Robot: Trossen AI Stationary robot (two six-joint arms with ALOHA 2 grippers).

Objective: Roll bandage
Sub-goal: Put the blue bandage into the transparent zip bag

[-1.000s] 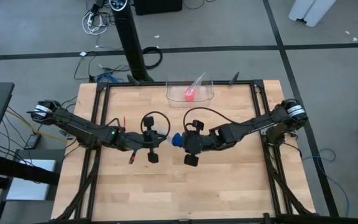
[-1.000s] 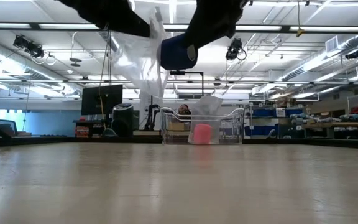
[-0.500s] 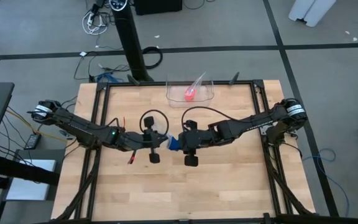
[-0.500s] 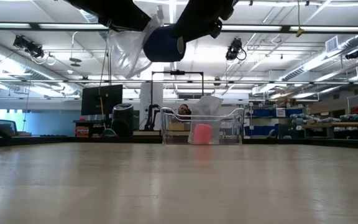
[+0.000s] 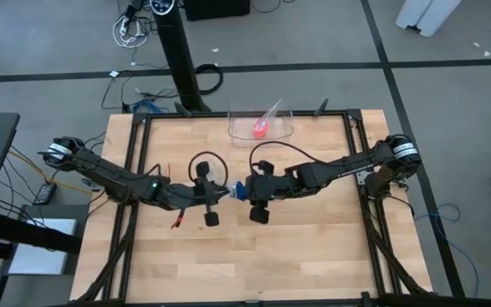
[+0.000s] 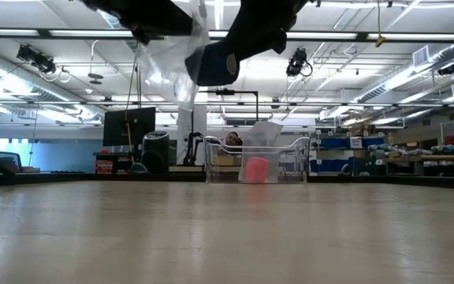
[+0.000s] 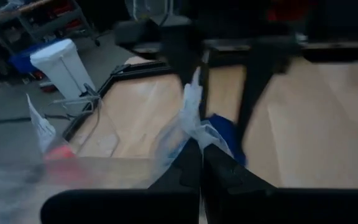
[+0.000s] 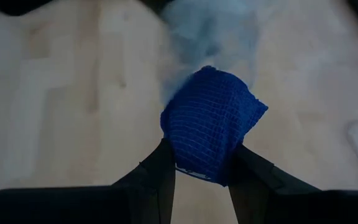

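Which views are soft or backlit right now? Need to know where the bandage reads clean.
Right wrist view: bandage sharp, weave visible between the right gripper fingers; plastic bag behind it blurred. Left wrist view: soft all over, the left gripper pinching the bag. Low view: arms silhouetted against ceiling lights, bandage dark. High view: evenly lit, bandage small.

one blue bandage (image 8: 211, 118), one clear bag (image 7: 188, 127), one pink roll (image 5: 260, 129), one clear tray (image 5: 286, 135), two grippers.
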